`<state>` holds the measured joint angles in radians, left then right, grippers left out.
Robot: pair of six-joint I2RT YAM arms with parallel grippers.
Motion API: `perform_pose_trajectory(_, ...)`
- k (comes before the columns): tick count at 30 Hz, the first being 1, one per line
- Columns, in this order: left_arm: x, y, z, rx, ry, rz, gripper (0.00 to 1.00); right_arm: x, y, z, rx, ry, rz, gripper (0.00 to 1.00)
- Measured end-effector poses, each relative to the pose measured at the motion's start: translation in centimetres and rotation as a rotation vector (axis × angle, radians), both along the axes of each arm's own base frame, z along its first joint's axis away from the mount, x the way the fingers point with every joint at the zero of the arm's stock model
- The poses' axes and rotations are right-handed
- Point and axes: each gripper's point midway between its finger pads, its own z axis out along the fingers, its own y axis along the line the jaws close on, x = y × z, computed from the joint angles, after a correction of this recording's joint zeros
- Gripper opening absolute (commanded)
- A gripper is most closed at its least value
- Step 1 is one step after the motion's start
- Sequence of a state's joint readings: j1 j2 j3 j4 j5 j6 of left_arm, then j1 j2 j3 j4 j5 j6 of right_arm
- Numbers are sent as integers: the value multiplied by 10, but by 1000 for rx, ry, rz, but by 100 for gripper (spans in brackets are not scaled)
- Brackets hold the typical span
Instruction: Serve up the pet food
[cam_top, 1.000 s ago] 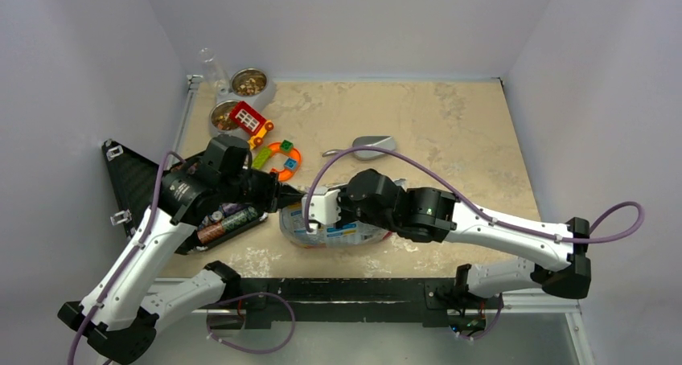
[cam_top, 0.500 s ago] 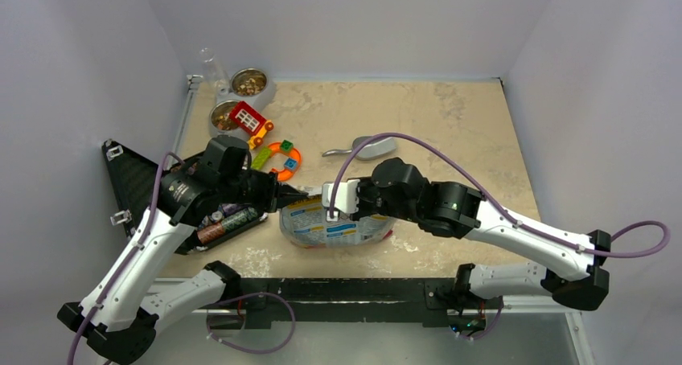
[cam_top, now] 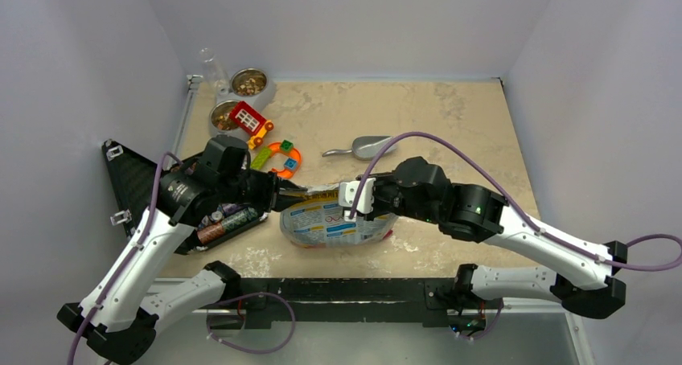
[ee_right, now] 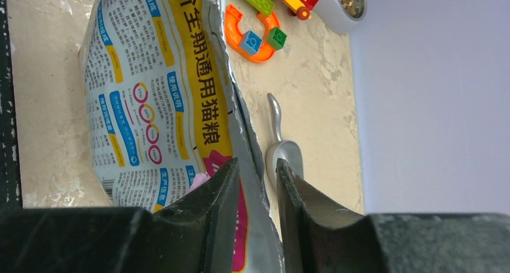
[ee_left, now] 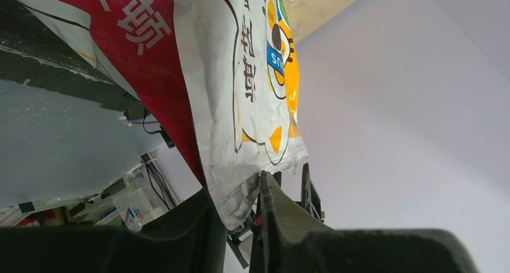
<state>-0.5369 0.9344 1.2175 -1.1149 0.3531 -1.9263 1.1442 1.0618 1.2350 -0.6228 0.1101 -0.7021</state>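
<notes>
Your right gripper (cam_top: 352,211) has slid right along the top edge of the cat-food bag (cam_top: 330,224), jaws now parted around it; left gripper (cam_top: 291,194) straddles the corner, grip unclear. Kibble (cam_top: 249,83) shows in 2 far-left bowls (cam_top: 266,81). Mouth looks pressed nearly shut: leave the bag next.

Food bag (ee_left: 234,92) recorded from upper left down to lower centre: red panel at left, silver panel with orange cartoon at right. Its torn lower edge is seen between the narrowly parted jaws of the left gripper (ee_left: 243,219).
</notes>
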Motion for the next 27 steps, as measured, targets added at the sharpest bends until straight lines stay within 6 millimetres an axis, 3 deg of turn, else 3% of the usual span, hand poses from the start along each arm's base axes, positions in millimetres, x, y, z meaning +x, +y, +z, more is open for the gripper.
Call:
perform_pose_trajectory(4, 1, 0, -1, 3, 2, 0, 45, -1, -2, 6, 22, -10, 1, 38)
perform_pose_trajectory(11, 2, -2, -1, 5, 8, -2, 56, -2, -1, 3, 20, -2, 7, 51)
perform_pose_trajectory(16, 2, -2, 0, 3, 7, -5, 59, -5, -3, 8, 38, 1, 9, 66)
perform_pose_trajectory(18, 0, -2, 4, 1, 3, -11, 60, -4, -5, 13, 58, 7, -13, 77)
perform_pose_trajectory(22, -3, 0, 26, -21, -48, -20, 61, 5, -18, 44, 166, 15, -142, 82)
perform_pose_trajectory(24, -5, 3, 48, -38, -114, -23, 67, 12, -34, 72, 259, 18, -256, 84)
perform_pose_trajectory(27, -8, 12, 95, -68, -268, -11, 83, 20, -68, 126, 433, 9, -429, 85)
